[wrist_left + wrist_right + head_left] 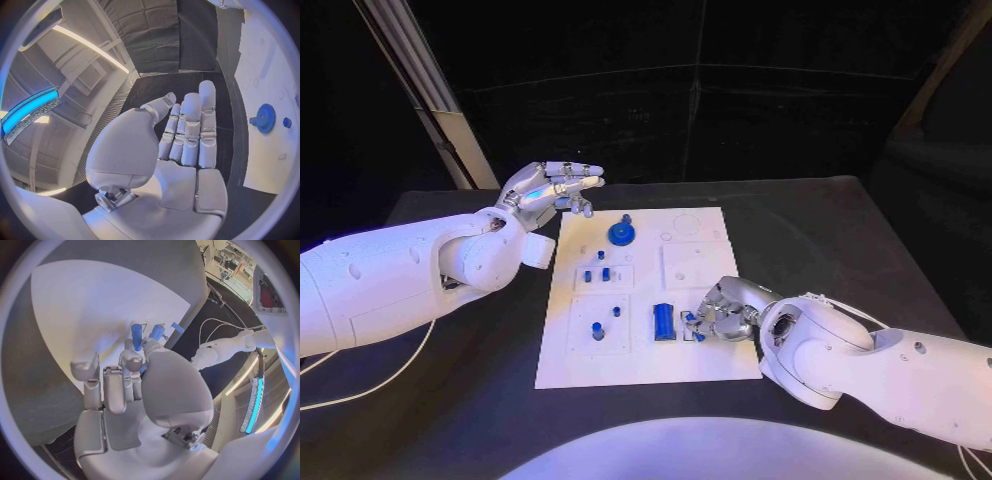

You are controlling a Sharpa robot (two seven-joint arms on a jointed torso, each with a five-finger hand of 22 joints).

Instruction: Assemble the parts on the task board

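Observation:
The white task board (643, 355) lies mid-table. On it sit a blue gear (622, 235), two small blue pegs (596, 274), two more pegs (599, 329) and an upright blue block (664, 320). My right hand (721, 311) hovers above the board's near right part and pinches a small blue part (689, 322) between thumb and a finger; the right wrist view shows the small blue part (136, 337) sticking out past the fingertips (130, 358). My left hand (554, 186) hovers above the board's far left corner, fingers straight and holding nothing. The left wrist view shows the gear (265, 118) beside my left hand (187, 135).
Black table (848, 240) surrounds the board on all sides. A pale upright post (437, 100) stands behind the table's far left corner. The board's far right squares (689, 265) carry no blue pieces.

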